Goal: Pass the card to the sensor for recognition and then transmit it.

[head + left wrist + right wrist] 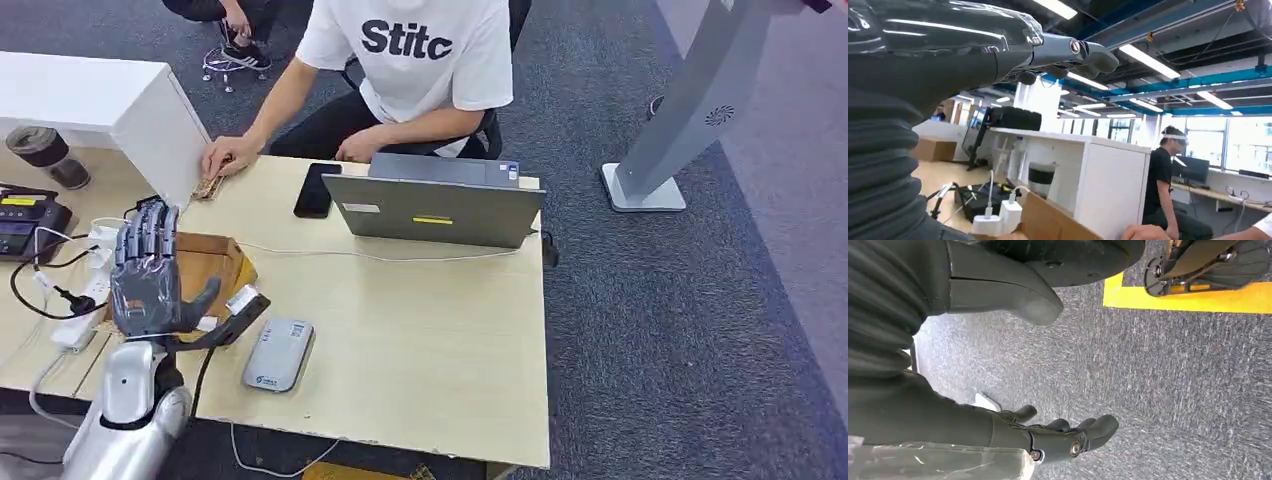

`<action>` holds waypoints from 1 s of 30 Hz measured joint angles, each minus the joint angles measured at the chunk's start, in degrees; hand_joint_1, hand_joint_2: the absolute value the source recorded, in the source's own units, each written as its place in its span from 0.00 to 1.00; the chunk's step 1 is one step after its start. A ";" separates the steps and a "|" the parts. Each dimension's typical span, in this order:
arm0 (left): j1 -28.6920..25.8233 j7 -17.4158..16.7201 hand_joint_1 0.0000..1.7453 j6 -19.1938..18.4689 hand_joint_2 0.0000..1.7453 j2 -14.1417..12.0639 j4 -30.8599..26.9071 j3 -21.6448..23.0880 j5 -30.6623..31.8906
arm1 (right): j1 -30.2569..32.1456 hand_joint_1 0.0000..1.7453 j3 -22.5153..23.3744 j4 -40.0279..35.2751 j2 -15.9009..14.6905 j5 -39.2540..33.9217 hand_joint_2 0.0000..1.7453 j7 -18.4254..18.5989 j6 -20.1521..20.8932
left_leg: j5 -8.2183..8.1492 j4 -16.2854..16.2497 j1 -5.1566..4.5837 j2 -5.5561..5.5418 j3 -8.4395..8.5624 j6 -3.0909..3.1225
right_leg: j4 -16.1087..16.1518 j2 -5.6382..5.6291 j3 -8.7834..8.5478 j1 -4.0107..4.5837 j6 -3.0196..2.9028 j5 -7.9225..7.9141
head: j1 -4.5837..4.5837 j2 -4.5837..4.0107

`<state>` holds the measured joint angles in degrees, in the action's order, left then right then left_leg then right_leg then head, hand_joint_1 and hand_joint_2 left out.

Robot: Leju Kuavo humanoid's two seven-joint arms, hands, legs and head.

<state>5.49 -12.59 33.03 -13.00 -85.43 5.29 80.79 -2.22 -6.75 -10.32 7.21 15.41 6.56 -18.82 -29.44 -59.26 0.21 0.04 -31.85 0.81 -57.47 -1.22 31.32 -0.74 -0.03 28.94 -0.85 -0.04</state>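
The left hand is raised over the near left part of the counter, back toward the head camera, fingers straight and apart, thumb stretched out to the side; it grips nothing. Just beside the thumb tip is the small dark wrist camera with a pale label, fixed to the left arm; whether the thumb touches it cannot be told. Next to that sits the sensor, a flat silver-grey box with rounded corners and small markings on its top, lying flat near the counter's front edge. Behind the hand is an open brown cardboard box; its contents are hidden by the hand. To the left are a white power strip with dark cables and a black device. Farther back lie a black phone and a grey laptop, with a seated person in a white shirt resting a hand at the counter's far edge.

The right hand hangs over grey carpet, fingers loosely extended, grasping nothing.
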 joint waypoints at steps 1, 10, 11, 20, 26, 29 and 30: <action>-0.99 0.34 0.00 -0.04 1.00 0.00 -0.92 -0.39 -0.33 | 0.03 0.00 0.20 0.00 0.00 0.00 1.00 -0.04 0.00 | 0.00 0.00 0.00 0.00 0.00 0.00 | 0.00 0.00 0.00 0.00 0.00 0.00 | 0.00 0.00; -9.25 1.72 0.00 -1.66 1.00 0.15 -7.62 -1.66 -0.77 | 0.31 0.00 1.64 0.00 0.02 -1.03 1.00 -0.37 -0.59 | -0.02 0.00 -0.01 -0.02 0.00 0.01 | 0.01 0.02 -0.01 -0.01 0.02 0.02 | 0.02 0.00; -10.46 1.72 0.00 -1.75 1.00 0.20 -8.59 -1.66 -0.55 | 0.34 0.00 1.66 0.00 0.02 -1.03 1.00 -0.22 -0.59 | -0.02 0.00 -0.01 -0.03 -0.01 0.01 | 0.01 0.03 0.00 -0.01 0.03 0.03 | 0.00 0.00; -13.98 1.57 0.00 -2.71 1.00 0.44 -11.77 -1.86 -0.11 | 0.34 0.00 2.25 0.00 0.02 -1.03 1.00 -0.15 -0.61 | 0.00 0.00 0.00 -0.08 0.00 0.00 | 0.02 0.12 -0.04 0.00 0.02 0.03 | 0.00 0.00; -14.29 1.70 0.00 -6.76 1.00 0.31 -12.20 -2.84 -2.76 | 0.36 0.00 2.71 0.00 0.02 -1.05 1.00 -0.79 -0.63 | 0.01 0.00 0.00 -0.09 0.01 -0.01 | 0.02 0.14 -0.05 0.00 0.02 0.02 | 0.00 0.00; -14.29 2.27 0.00 -8.54 1.00 -0.39 -12.42 -3.00 -4.65 | 0.37 0.00 2.97 0.00 0.02 -1.05 1.00 -0.81 -0.63 | 0.01 0.00 0.00 -0.09 0.00 -0.01 | 0.01 0.14 -0.04 0.00 0.02 0.03 | 0.00 0.00; -14.30 2.45 0.00 -9.69 1.00 -0.72 -12.58 -3.02 -5.47 | 0.37 0.00 3.04 0.00 0.02 -1.05 1.00 -0.81 -0.63 | 0.00 0.00 0.00 -0.09 0.00 -0.01 | 0.01 0.14 -0.04 0.00 0.02 0.03 | -0.02 0.00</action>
<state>-8.81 -10.14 23.34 -13.72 -98.01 2.27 75.32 -1.85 -3.72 -10.32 7.23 14.36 5.75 -19.45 -29.44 -59.25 0.21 -0.05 -31.85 0.81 -57.46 -1.08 31.28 -0.74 -0.01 28.96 -0.87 -0.04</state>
